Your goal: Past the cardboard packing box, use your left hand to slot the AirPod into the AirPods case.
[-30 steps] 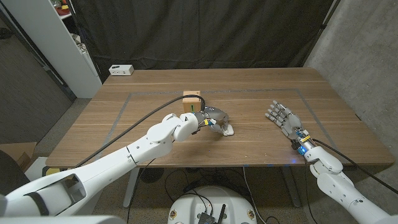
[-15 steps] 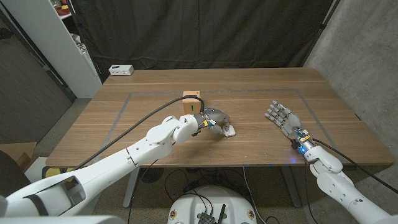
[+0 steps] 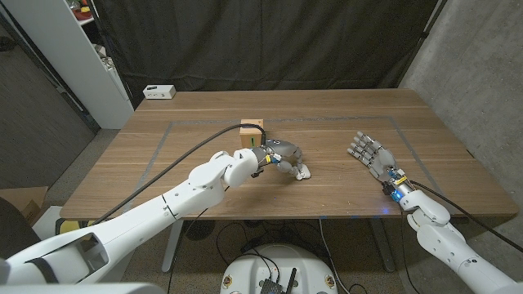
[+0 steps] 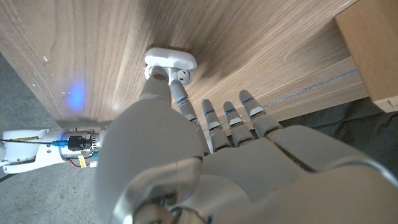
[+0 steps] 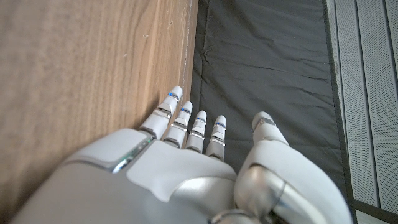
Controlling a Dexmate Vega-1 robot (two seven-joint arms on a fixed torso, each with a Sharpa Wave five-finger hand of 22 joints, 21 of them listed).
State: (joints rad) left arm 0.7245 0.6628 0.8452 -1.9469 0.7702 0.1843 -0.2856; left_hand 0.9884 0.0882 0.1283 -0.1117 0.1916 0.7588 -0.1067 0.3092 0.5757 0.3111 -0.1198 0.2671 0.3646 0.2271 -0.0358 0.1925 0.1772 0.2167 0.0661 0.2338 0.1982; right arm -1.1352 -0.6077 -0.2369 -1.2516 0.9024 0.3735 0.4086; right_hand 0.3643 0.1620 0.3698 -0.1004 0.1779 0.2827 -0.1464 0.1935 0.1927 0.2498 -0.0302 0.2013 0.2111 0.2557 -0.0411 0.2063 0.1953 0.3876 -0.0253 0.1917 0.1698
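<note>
The white AirPods case point(image 3: 305, 172) point(image 4: 169, 60) lies on the wooden table point(image 3: 343, 122), to the right of the small cardboard box point(image 3: 252, 133) point(image 4: 372, 50). My left hand point(image 3: 280, 155) point(image 4: 205, 155) reaches over to the case, its fingertips point(image 4: 158, 76) touching it. The white AirPod point(image 4: 182, 76) is pinched between two fingertips, right against the case's edge. My right hand point(image 3: 372, 153) point(image 5: 186, 162) is open at the right of the table, fingers straight and apart, holding nothing.
A white power strip point(image 3: 159, 92) lies at the table's far left corner. A taped rectangle point(image 3: 163, 135) marks the tabletop. A white shelf unit point(image 3: 90, 49) stands past the left edge and a dark curtain point(image 3: 270, 41) hangs behind.
My left hand has edged slightly toward the case, and the case has shifted a little to the right. The right hand has not moved.
</note>
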